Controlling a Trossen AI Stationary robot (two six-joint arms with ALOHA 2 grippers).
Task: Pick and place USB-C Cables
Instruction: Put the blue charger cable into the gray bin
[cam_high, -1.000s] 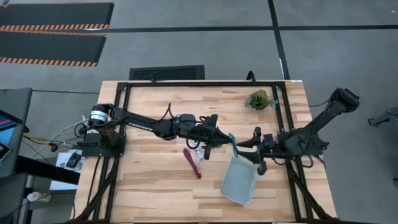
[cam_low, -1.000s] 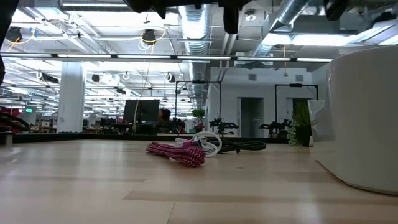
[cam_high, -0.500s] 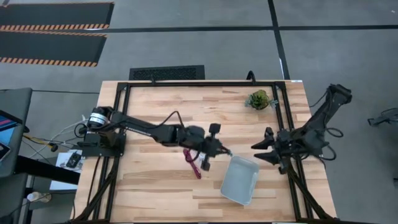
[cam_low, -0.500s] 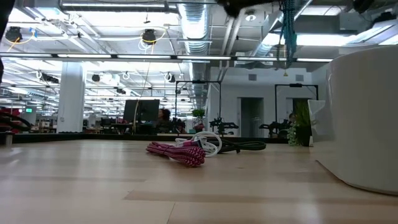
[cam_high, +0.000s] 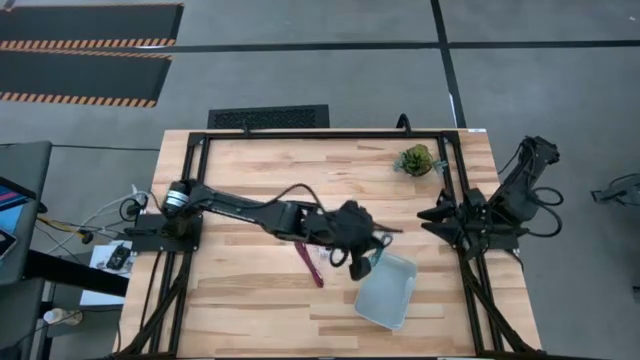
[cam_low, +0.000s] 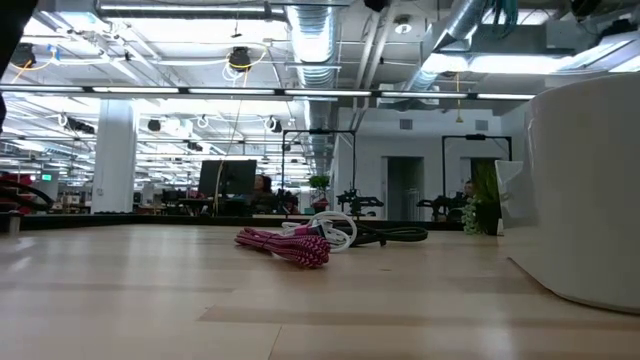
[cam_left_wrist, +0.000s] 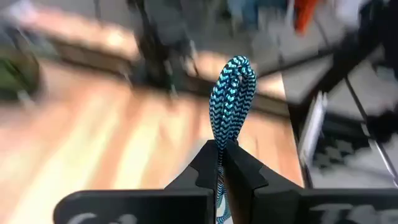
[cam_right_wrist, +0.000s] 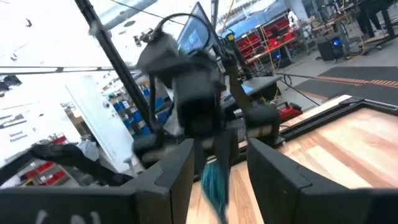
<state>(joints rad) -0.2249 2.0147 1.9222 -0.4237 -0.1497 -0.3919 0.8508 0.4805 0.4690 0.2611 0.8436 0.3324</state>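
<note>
My left gripper (cam_high: 365, 250) reaches over the left rim of the pale blue tray (cam_high: 392, 300) and is shut on the teal cable (cam_left_wrist: 231, 93). In the right wrist view the teal cable (cam_right_wrist: 214, 180) hangs under that gripper. The dark red cable (cam_high: 308, 262) lies flat on the table left of the tray. In the low view the dark red cable (cam_low: 285, 245), the white cable (cam_low: 335, 228) and the black cable (cam_low: 398, 235) lie close together on the table. My right gripper (cam_right_wrist: 219, 158) is open and waits near the table's right edge (cam_high: 432, 215). My left gripper pinches the teal cable bundle between its two fingers (cam_left_wrist: 205, 168). The braided loop end (cam_left_wrist: 233, 78) sticks out past the fingertips, and several strands run back between them. The cable is lifted clear of the table, with its other end hanging below the gripper (cam_right_wrist: 216, 186).
A small green plant (cam_high: 415, 158) stands near the far right corner. The tray's white wall (cam_low: 590, 190) fills the right of the low view. Bare wood lies along the table's near and left parts. A black frame runs around the table.
My left gripper has carried the teal cable toward the table's right and near edge, from the table's middle to the tray's left rim, turning as it went. My right arm has drawn back toward the right edge, away from the tray and the teal cable.
</note>
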